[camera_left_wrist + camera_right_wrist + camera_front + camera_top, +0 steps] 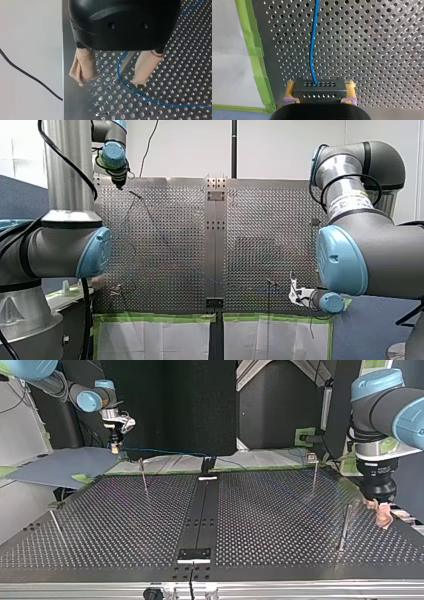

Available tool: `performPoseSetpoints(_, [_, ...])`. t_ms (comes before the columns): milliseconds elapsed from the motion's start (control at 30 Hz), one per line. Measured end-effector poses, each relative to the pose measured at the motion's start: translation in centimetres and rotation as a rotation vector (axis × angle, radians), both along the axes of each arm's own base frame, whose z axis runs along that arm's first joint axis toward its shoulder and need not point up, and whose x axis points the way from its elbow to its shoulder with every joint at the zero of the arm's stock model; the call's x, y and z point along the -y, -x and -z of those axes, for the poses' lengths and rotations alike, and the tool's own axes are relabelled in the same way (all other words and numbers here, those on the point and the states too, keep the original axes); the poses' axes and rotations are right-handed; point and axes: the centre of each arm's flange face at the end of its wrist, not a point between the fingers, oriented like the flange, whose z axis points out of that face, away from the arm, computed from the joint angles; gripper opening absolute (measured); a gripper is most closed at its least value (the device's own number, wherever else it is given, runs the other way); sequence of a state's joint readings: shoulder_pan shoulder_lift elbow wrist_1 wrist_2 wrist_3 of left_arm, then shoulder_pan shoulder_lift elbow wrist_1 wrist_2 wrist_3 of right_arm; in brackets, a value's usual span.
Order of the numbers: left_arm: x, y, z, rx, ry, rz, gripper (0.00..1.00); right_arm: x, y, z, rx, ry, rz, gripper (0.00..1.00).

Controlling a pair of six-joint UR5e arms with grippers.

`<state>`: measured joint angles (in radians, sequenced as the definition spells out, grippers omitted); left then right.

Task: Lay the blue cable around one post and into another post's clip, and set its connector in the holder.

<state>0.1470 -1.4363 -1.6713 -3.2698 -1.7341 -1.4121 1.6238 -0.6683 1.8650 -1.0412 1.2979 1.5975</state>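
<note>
- Blue cable (pixel 150 100) bends round the foot of a metal post (pixel 126 62) near a corner of the table (pixel 175 75). That post stands between the beige pads of my left pincer (pixel 115 73), which is released and grips nothing.
- My right pincer (pixel 319 86) is clenched on the black connector (pixel 319 91), with a yellow pad at each end, over the table's edge by the green tape (pixel 255 57). The cable runs from the connector out across the perforated plate.
- Step in hand, as I judge it: the turn round the first post looks made, while the clip and the holder are not yet served.
- The next move calls for the right pincer to carry the connector so the cable drops into another post's clip, taut enough not to slip off the first post. It then seats the connector in the holder, probably the dark block (pixel 195 554) on the centre rail.
</note>
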Motion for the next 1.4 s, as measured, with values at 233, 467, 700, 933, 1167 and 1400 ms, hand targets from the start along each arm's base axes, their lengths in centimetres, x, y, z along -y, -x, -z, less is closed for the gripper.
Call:
performPoseSetpoints(233, [0.0,-0.2,-0.2,0.019,-0.005,0.003,1.00,0.0,0.0,0.0,0.000,0.002,0.000,0.00])
performPoseSetpoints(467, [0.0,-0.2,-1.1,0.043,-0.003,0.002,1.00,0.0,0.0,0.0,-0.001,0.003,0.000,0.00])
performPoseSetpoints(700, [0.0,0.0,-1.9,0.066,0.002,0.001,1.00,0.0,0.0,0.0,-0.002,0.004,0.000,0.00])
performPoseSetpoints(933, [0.0,0.2,-2.3,0.076,0.004,0.001,1.00,0.0,0.0,0.0,0.000,0.004,0.000,0.00])
performPoseSetpoints(1167, [0.2,0.1,-2.3,0.085,0.018,0.013,1.00,0.0,0.0,0.0,0.000,0.003,0.000,0.00])
performPoseSetpoints(1400, [0.7,-0.3,-2.6,0.119,0.049,0.071,1.00,0.0,-0.1,0.0,0.000,0.004,-0.001,0.00])
